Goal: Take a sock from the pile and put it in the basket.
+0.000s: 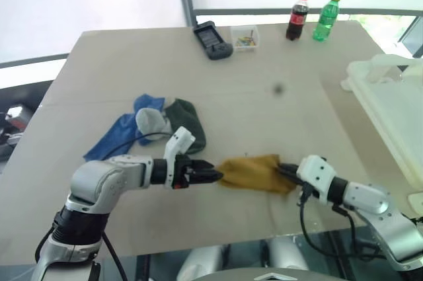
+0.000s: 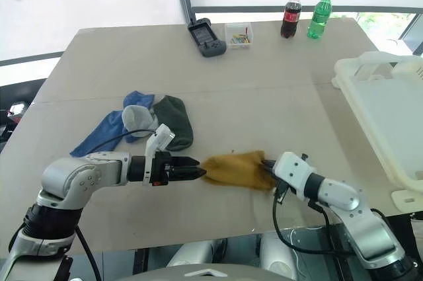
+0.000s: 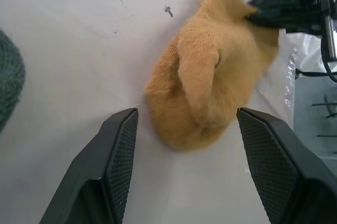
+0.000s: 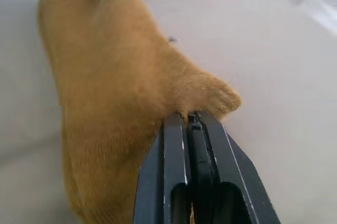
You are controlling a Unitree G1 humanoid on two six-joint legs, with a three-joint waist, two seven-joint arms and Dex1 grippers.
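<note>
Pinching one end of the mustard-yellow sock (image 1: 254, 172), the right pincer (image 1: 285, 171) is clenched on a fold of fabric. The sock lies on the worktop (image 1: 264, 109) between both pincers. The left pincer (image 3: 184, 145) is released, its fingers (image 3: 118, 155) spread on either side of the sock's other end. The pile (image 1: 152, 125) lies beyond the left arm. The basket (image 1: 390, 96) stands at the worktop's right edge.

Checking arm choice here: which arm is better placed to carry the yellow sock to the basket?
Right. The right gripper is shut on the yellow sock, and the basket lies on that side. The left gripper is open beside the sock.
</note>
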